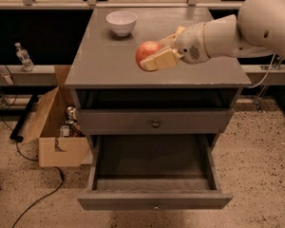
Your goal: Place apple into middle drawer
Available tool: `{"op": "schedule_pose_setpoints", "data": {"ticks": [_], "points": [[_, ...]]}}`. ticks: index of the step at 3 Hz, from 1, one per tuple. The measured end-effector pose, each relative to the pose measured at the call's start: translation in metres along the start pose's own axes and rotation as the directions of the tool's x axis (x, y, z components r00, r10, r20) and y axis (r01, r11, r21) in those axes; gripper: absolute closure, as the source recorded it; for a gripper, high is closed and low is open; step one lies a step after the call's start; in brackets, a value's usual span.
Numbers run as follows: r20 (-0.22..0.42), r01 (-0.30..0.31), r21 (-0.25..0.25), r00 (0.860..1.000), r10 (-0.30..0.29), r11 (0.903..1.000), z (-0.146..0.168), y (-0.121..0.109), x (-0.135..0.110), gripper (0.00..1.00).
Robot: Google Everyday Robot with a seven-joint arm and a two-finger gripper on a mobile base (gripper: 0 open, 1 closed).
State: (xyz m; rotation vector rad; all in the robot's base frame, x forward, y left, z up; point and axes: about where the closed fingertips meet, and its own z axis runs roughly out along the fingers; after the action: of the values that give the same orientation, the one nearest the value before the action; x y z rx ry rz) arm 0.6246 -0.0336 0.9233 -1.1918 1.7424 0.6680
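My gripper [154, 56] is shut on the red-orange apple [146, 51] and holds it lifted above the grey cabinet's top [99, 65], near the middle and towards the front edge. The white arm reaches in from the upper right. The middle drawer [154, 199] is pulled open below, a wide shallow grey box with a small round knob mid-front, and its inside is bare. A shut drawer front with a knob [155, 124] sits directly above it.
A white bowl [121, 22] stands at the back left of the cabinet top. An open cardboard box [57, 127] with small items sits on the floor to the left, beside a black cable. A plastic bottle [22, 55] stands on a shelf at the far left.
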Motion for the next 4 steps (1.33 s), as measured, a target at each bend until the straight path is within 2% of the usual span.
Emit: {"op": "schedule_pose_setpoints", "data": {"ticks": [1,2,3,4], "points": [[0.000,0.000,0.000,1.000,0.000,1.0000,0.000,0.000,0.000,1.00],[-0.096,-0.031,-0.001,0.995,0.030,0.9995,-0.001,0.036,0.038,1.00],[-0.180,-0.105,0.029,0.978,0.108,0.9941,-0.002,0.072,0.088,1.00],[-0.225,-0.188,0.085,0.953,0.203,0.9784,0.003,0.105,0.138,1.00]]}}
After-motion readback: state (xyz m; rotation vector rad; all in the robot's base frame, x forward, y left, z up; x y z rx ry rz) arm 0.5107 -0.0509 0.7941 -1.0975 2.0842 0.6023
